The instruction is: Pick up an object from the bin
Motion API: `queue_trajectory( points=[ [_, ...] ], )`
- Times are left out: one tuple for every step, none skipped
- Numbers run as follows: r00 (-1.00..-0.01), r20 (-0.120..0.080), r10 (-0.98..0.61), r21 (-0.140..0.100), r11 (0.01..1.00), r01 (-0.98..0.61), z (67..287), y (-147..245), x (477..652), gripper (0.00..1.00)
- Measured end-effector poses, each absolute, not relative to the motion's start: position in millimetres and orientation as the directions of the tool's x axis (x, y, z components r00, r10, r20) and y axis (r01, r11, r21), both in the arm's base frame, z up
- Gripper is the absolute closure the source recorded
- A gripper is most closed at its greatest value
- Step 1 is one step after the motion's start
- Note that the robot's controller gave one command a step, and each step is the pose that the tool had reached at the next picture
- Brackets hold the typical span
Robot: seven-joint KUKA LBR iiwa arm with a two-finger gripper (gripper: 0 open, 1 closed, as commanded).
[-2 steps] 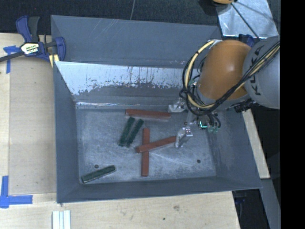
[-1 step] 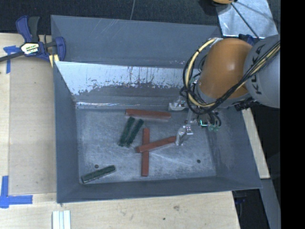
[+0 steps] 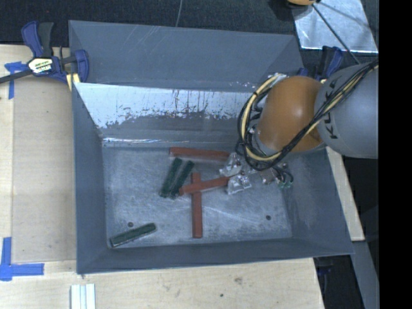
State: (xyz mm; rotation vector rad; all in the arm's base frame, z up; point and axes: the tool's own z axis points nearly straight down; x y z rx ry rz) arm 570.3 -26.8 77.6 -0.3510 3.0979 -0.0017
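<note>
Camera view: silvery gripper (image 3: pixel 235 176), fingers spread, at the end of a flat rust-brown bar (image 3: pixel 207 185) on the scuffed grey metal bin (image 3: pixel 89 192) floor; dark green sticks (image 3: pixel 175 177) beside.

The grey rounded arm link (image 3: pixel 353 118) bears black capital letters, apparently "KU". Black and yellow cables (image 3: pixel 336 89) cross them, so the rest cannot be read.

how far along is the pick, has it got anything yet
Done: the gripper is down in the bin, at the right end of a reddish-brown stick. In hand: nothing is lifted, and that stick lies flat on the floor, so I can't tell if it is gripped. Left: secure it and lift it out.
</note>
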Motion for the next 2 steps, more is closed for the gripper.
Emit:
queue_trajectory(
  points=[
    [-0.974,-0.024,-0.224,-0.004,0.975,-0.224,77.7,-26.8,570.4,1.00],
    [-0.972,-0.005,-0.233,-0.001,0.972,-0.233,219.7,-21.5,569.4,1.00]
  ],
)
